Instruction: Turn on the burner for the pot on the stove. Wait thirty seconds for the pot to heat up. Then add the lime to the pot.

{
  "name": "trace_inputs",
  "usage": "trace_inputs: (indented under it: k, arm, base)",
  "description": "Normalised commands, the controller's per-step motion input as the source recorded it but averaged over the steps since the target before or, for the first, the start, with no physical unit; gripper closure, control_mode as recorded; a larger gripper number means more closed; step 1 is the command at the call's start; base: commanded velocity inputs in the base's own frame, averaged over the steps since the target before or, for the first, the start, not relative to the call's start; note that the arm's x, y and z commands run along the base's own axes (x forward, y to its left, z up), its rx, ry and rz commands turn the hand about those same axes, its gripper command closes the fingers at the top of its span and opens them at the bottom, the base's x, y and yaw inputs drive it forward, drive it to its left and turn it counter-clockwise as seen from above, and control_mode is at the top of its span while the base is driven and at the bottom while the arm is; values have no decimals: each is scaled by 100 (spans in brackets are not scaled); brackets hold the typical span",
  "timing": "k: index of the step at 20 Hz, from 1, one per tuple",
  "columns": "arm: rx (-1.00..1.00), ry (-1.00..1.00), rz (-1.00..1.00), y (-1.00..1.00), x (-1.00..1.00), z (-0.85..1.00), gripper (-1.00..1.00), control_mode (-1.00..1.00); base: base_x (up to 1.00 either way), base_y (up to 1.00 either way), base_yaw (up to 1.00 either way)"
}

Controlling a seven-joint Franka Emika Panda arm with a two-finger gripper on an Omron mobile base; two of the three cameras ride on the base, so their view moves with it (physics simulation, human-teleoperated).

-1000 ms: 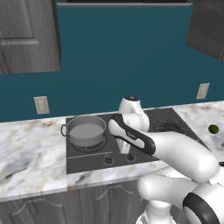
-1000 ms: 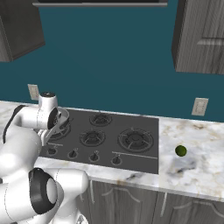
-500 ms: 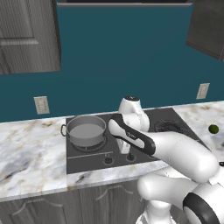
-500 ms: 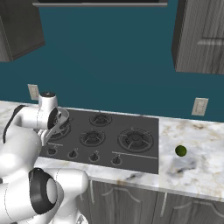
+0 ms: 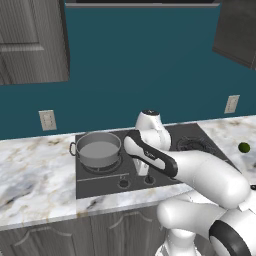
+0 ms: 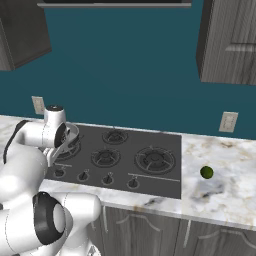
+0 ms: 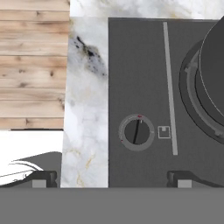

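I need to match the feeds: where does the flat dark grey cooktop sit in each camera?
Left base view: flat dark grey cooktop at centre, partly behind the arm.
Right base view: cooktop left of centre, low.
Hand view: cooktop across the centre and right.
Shared landmark: the white marble counter bordering it.
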Motion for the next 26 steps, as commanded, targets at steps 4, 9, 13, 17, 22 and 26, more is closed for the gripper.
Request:
trace_inputs:
  k: [4, 9, 13, 17, 22, 26]
  arm:
    - [0, 0, 0, 0, 0, 0, -100, -100]
    - [0, 0, 0, 0, 0, 0, -100, -100]
    - [0, 0, 0, 0, 0, 0, -100, -100]
    - [0, 0, 0, 0, 0, 0, -100, -100]
    - [0, 0, 0, 0, 0, 0, -100, -100]
    - [0, 0, 0, 0, 0, 0, -100, -100]
  base:
    - [0, 0, 0]
    - [0, 0, 0]
    - [0, 0, 0]
    - [0, 0, 0]
    - [0, 0, 0]
    - [0, 0, 0]
